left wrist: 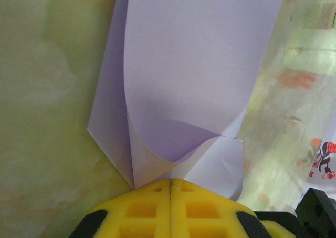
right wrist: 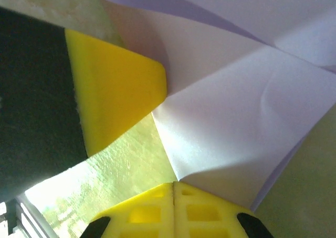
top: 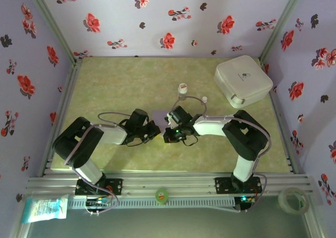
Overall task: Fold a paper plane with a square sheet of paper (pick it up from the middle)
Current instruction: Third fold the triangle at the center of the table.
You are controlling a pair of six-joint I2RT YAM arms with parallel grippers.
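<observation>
The square sheet of paper is pale lilac and partly folded, lying mid-table between both grippers. In the left wrist view the sheet stretches away from me, and a curled flap runs down into my left gripper, whose yellow fingers are shut on its near tip. In the right wrist view a creased corner of the sheet ends at my right gripper, also shut on the paper. One yellow finger of the left gripper touches the paper's edge there. From above, the left gripper and the right gripper nearly meet.
A white rounded box stands at the back right. A small white bottle and a smaller one stand just behind the right arm. A tape roll and a blue packet lie beyond the near rail.
</observation>
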